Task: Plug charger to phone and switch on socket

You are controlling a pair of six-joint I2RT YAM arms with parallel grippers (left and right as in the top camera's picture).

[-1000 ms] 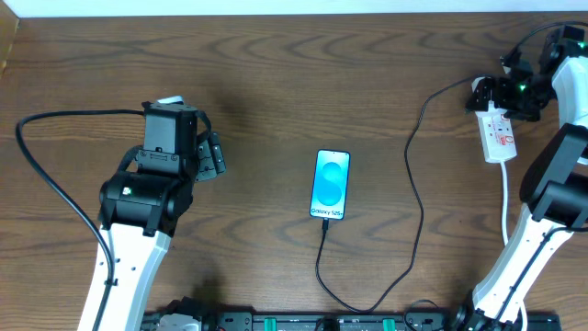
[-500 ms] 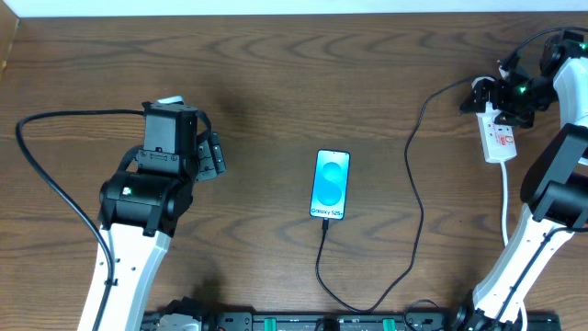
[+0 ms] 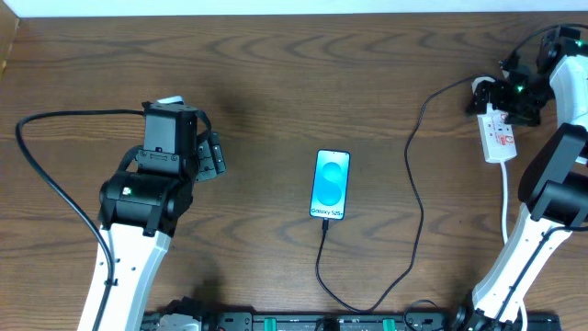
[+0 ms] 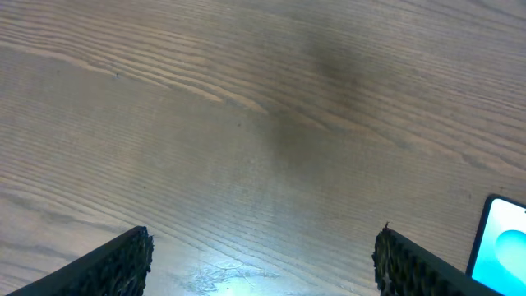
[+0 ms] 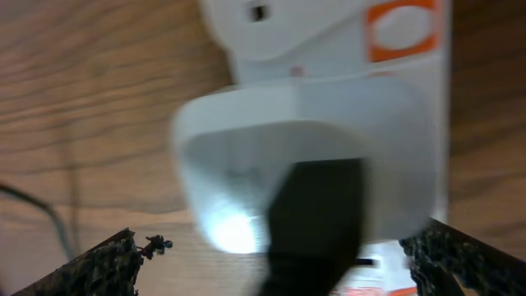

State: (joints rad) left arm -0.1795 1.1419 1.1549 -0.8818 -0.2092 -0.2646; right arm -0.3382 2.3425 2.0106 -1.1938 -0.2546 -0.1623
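Observation:
The phone (image 3: 332, 185) lies screen-up mid-table, its blue screen lit; one corner of it (image 4: 501, 247) shows in the left wrist view. The charger's black cable (image 3: 418, 193) meets the phone's near edge, loops toward the front and runs up to a white plug (image 5: 304, 148) seated at the far end of the socket (image 3: 502, 140). My right gripper (image 5: 279, 259) is open and straddles the plug without touching it. My left gripper (image 4: 263, 263) is open over bare wood, left of the phone.
The socket's white cord (image 3: 506, 202) runs toward the front beside the right arm's base. A thick black arm cable (image 3: 37, 175) loops at the left. A black rail (image 3: 303, 322) lines the table's front edge.
My right gripper has shifted slightly above the plug end of the socket. The left arm, phone and cable have not moved.

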